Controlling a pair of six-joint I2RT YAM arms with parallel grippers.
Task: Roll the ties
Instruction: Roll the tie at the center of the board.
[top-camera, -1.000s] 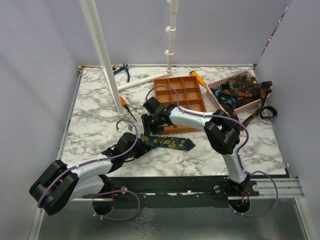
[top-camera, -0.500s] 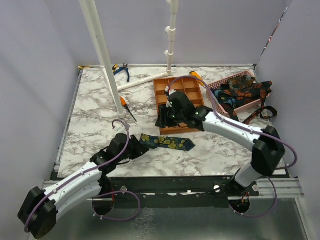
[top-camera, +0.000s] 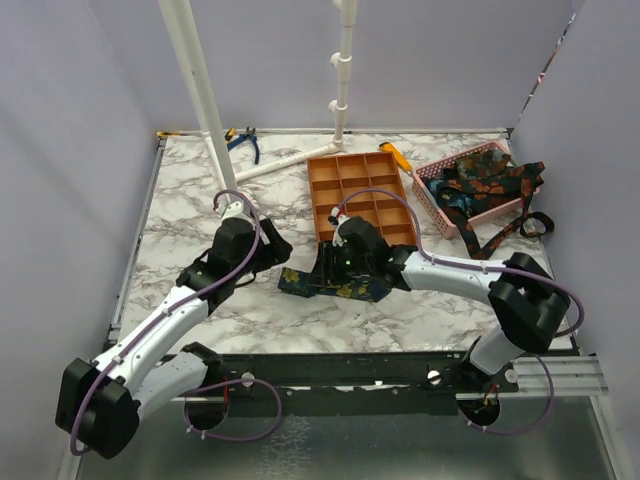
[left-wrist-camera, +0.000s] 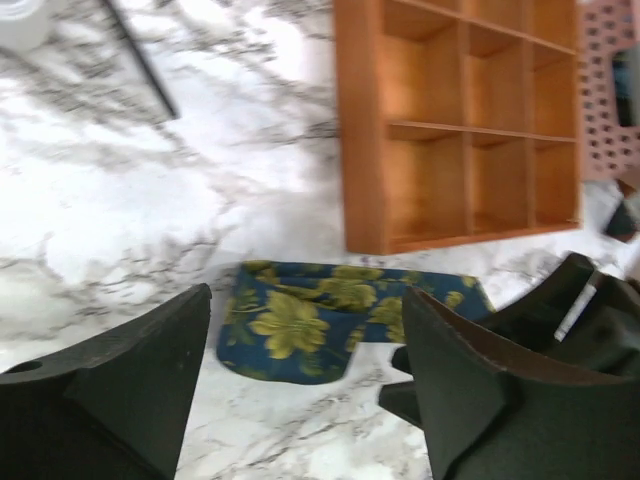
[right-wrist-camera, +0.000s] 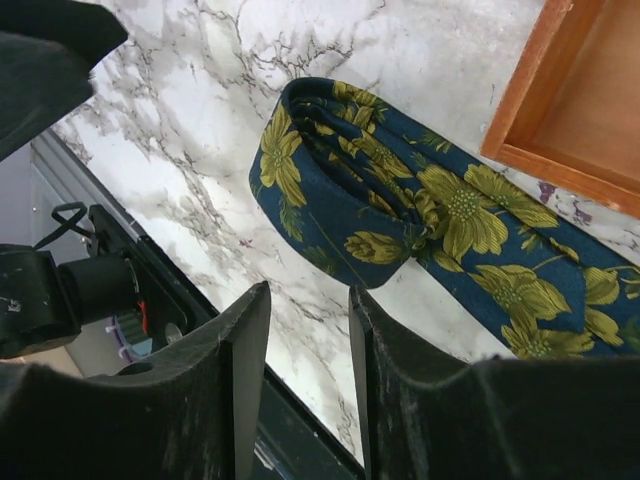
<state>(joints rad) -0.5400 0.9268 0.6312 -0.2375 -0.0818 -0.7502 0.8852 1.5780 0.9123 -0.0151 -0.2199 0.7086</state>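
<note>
A marble worktop (top-camera: 190, 210) seen from above, with two robot arms reaching in from its near edge. One tie (right-wrist-camera: 400, 215), navy with yellow-gold flowers, lies flat in the middle of the worktop, just in front of the near edge of an orange compartment tray (left-wrist-camera: 360, 130) and not touching it. The tie's left end is doubled over into a loose, soft fold that looks like the start of a roll, while the rest of its length lies stretched out to the right.

The left gripper (top-camera: 272, 247) hangs to the left of the tie, a little above the worktop, with its fingers spread wide and nothing between them. The right gripper (right-wrist-camera: 308, 292) hovers over the folded end with its fingers only a narrow gap apart. They hold nothing, and bare marble shows through the gap.

More ties (top-camera: 480, 180) sit heaped in a pink basket (top-camera: 432, 196) at the far right, some trailing over its rim onto the worktop.

The step in hand appears to be rolling this first tie — the roll is begun but loose, and neither gripper has hold of it. The next move likely calls for one gripper to pinch the folded end and turn it over along the tie's length, while the other steadies the flat part so the fabric does not slide or the fold spring open.
</note>
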